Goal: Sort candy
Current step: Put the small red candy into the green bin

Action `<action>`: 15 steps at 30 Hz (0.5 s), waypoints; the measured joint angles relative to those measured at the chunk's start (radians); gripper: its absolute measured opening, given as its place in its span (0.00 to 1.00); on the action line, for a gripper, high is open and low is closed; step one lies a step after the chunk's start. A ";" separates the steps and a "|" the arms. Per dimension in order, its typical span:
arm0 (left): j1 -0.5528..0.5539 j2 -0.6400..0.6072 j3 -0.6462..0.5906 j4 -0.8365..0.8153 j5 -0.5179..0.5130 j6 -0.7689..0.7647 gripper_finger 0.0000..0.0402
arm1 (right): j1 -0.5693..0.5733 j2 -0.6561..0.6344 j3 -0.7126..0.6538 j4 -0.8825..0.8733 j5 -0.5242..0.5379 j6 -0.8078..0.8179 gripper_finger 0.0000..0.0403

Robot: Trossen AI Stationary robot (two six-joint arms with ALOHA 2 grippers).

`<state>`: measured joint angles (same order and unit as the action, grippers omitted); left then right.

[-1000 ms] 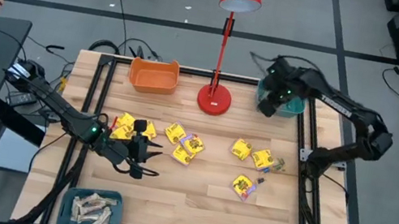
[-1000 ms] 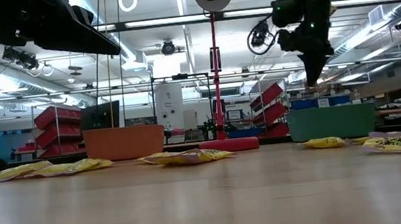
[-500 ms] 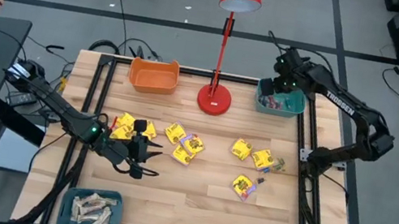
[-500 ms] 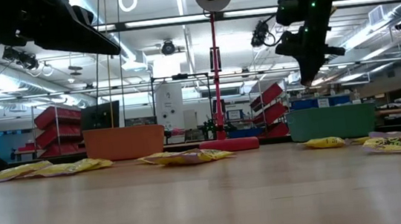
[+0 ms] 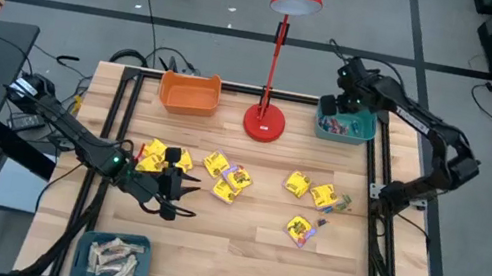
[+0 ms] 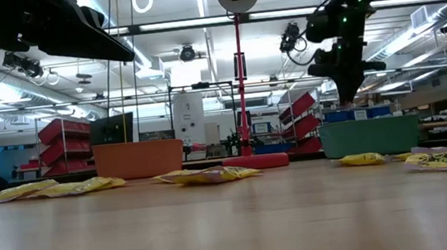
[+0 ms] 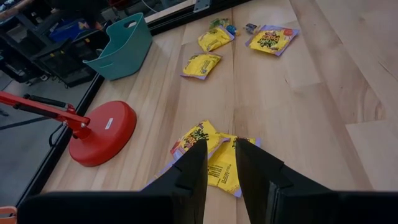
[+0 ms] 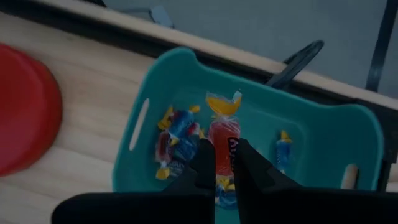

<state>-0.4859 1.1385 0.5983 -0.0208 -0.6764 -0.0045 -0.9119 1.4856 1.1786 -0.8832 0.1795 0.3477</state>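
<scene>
High view, upper right: right gripper (image 5: 341,105) over teal bin (image 5: 364,135), fingers closed, holding a candy; drop-off looks about to happen; next, fetch yellow packets (image 5: 310,189) mid-frame.

hidden: teal bin (image 8: 186,68) candy (image 8: 177,140) partly | blocker: right end effector (image 8: 221,163)

Yellow candy (image 5: 225,176) with dark print, a teal bin (image 5: 347,127), an orange bin (image 5: 190,94), a red lamp (image 5: 279,53).
</scene>
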 joint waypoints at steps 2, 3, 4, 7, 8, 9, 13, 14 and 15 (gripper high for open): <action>0.000 0.000 0.000 0.000 0.000 -0.002 0.22 | 0.000 0.028 0.000 0.002 0.000 0.001 0.05; 0.000 0.000 0.000 0.000 0.000 -0.003 0.22 | 0.000 0.042 0.000 0.006 0.000 0.001 0.05; 0.000 0.000 0.000 0.000 0.000 -0.003 0.22 | 0.000 0.058 0.000 0.012 0.000 0.001 0.05; 0.000 0.000 0.000 0.000 0.000 -0.004 0.22 | 0.000 0.094 0.000 0.024 0.000 0.001 0.05; 0.000 0.000 0.000 0.000 0.000 -0.004 0.22 | 0.000 0.103 0.000 0.028 0.000 0.001 0.05; 0.000 0.000 0.000 0.000 0.000 -0.004 0.22 | 0.000 0.112 0.000 0.030 0.000 0.002 0.05; 0.000 0.000 0.000 0.000 0.000 -0.004 0.22 | -0.002 0.142 0.000 0.032 0.000 0.011 0.05; 0.000 0.000 0.000 0.000 0.000 -0.004 0.22 | -0.002 0.149 0.000 0.033 0.000 0.013 0.05; 0.000 0.000 0.000 0.000 0.000 -0.004 0.22 | -0.003 0.156 0.000 0.034 0.000 0.016 0.05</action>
<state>-0.4862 1.1381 0.5983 -0.0208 -0.6762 -0.0086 -0.9149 1.6419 1.1786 -0.8494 0.1796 0.3632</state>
